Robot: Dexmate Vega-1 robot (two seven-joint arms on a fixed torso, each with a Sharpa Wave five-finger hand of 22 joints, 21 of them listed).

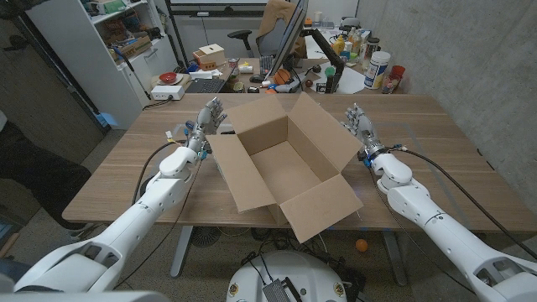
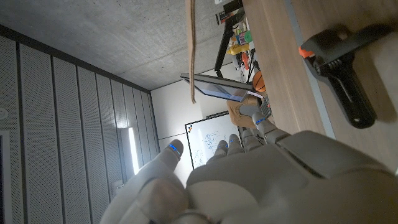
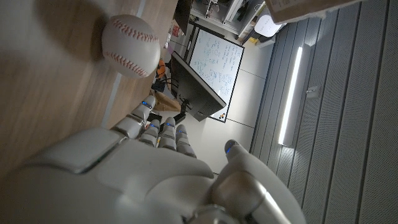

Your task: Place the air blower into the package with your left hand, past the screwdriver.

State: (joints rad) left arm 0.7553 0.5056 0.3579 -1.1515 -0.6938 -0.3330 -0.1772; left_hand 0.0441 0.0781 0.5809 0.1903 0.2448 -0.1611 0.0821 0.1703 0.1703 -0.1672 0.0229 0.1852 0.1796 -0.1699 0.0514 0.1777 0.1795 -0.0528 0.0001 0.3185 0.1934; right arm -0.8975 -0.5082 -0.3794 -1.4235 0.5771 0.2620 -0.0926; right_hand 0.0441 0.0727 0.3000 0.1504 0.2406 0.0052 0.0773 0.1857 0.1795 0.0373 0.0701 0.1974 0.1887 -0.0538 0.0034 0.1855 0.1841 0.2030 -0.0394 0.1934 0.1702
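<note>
L hand (image 1: pixel 210 117) stood open, empty, left of box (image 1: pixel 252 193). Blower (image 2: pixel 345 68) probably light, rubbery; grab bulb, not nozzle. R hand (image 1: pixel 359 124) open too.

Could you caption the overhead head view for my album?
Two white robot hands, left and right, flank an open cardboard box on a wooden table.

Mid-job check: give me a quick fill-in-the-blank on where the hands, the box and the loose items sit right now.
1. The cardboard box stands on the table with its flaps ____.
2. The box sits ____ the left hand and the right hand.
3. In the right wrist view, a ____ rests on the wooden table.
4. The black tool in the left wrist view has an ____ band.

Missing words: open; between; baseball; orange
</note>
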